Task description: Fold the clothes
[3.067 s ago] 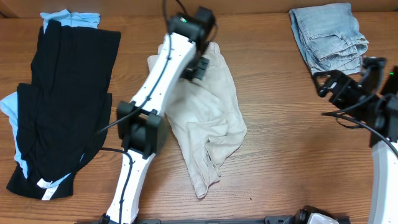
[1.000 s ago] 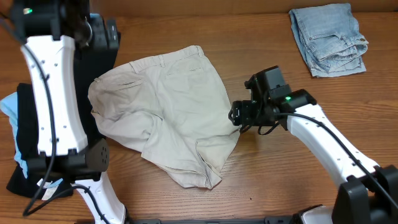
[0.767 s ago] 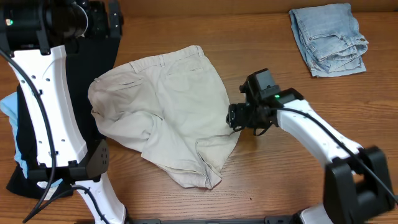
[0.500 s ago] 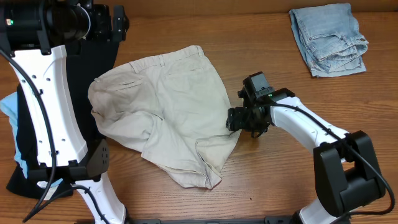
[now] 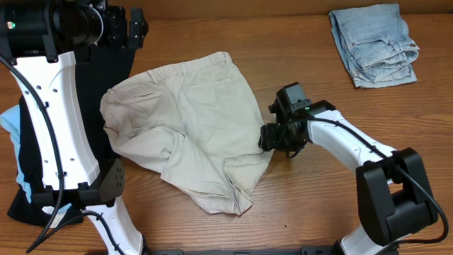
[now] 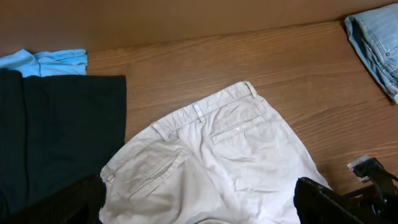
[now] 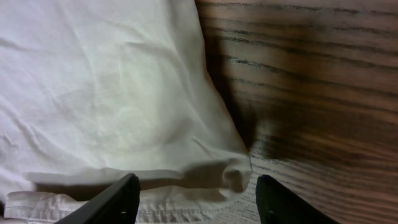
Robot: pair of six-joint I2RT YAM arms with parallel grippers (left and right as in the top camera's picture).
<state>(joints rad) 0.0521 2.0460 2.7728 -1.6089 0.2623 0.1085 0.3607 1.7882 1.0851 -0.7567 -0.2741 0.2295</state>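
On wooden table [image 5: 297,198], beige shorts [image 5: 191,120]

Shorts [image 5: 191,127] lie flat in the middle of the table [image 5: 311,205], waistband toward the far edge, legs toward me. Right alongside on their left is a spread garment [image 6: 56,137], lying on another piece [image 6: 53,61] that pokes out behind it. Folded jeans [image 5: 374,42] sit in the far right corner, well apart. My right gripper [image 5: 267,138] is at the shorts' right edge, one finger on either side of the hem corner. My left gripper [image 5: 136,25] hangs at the far left, above the spread garment.
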